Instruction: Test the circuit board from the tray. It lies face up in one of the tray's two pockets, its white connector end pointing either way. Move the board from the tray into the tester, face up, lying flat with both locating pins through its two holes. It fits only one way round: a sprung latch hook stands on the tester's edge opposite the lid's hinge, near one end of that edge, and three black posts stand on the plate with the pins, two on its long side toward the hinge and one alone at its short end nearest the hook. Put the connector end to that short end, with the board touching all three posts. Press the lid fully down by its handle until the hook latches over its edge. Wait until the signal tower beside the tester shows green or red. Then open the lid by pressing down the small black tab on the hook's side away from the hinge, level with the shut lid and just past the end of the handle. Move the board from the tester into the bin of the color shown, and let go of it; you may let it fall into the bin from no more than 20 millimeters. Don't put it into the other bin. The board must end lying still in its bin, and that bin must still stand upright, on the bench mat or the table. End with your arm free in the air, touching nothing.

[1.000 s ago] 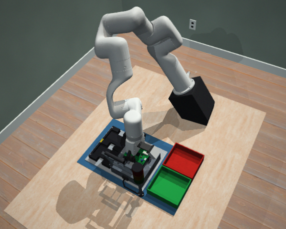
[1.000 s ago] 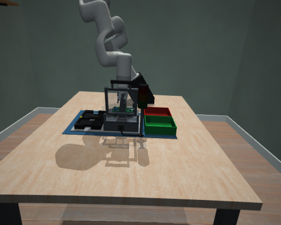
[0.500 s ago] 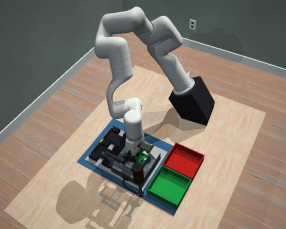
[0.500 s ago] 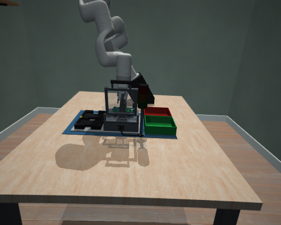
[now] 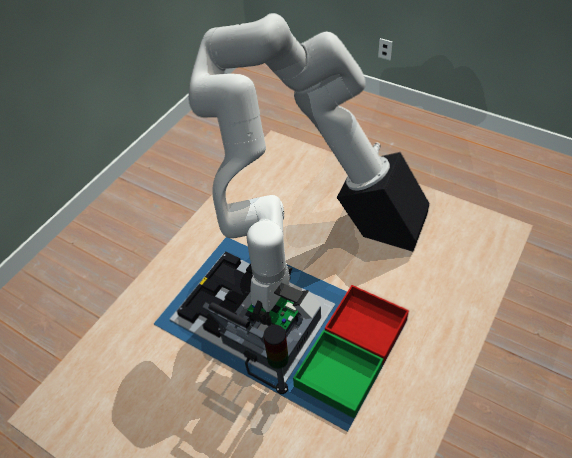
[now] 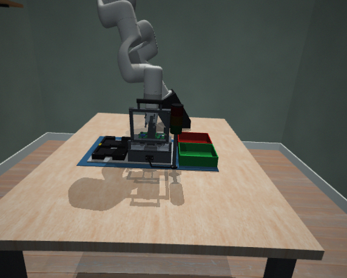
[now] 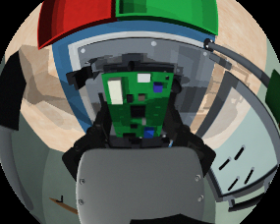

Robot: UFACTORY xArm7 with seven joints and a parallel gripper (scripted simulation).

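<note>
The green board [image 5: 287, 314] [image 6: 144, 135] [image 7: 154, 105] is face up between the gripper's fingers, roughly level, a little above the tester [image 5: 302, 344] [image 6: 137, 156] [image 7: 123, 51]. Its white connector end points toward the bins. My gripper [image 5: 268, 314] [image 6: 152, 134] [image 7: 138, 108] is shut on the board's two long edges. The tester's lid [image 6: 131, 124] [image 7: 255, 142] [image 5: 228, 314] stands open and upright, its handle [image 6: 149, 101] at the top. A black latch part [image 7: 80, 79] shows at the tester's edge opposite the lid. The pins and posts are hidden or too small to tell.
The signal tower [image 5: 276, 345] [image 6: 176, 118] is unlit, beside the tester near the open lid. The red bin [image 5: 368, 320] [image 6: 195, 138] [image 7: 79, 25] and green bin [image 5: 338, 372] [image 6: 198, 159] [image 7: 169, 12] stand upright past the tester. The black tray [image 5: 188, 306] [image 6: 101, 155] holds no board.
</note>
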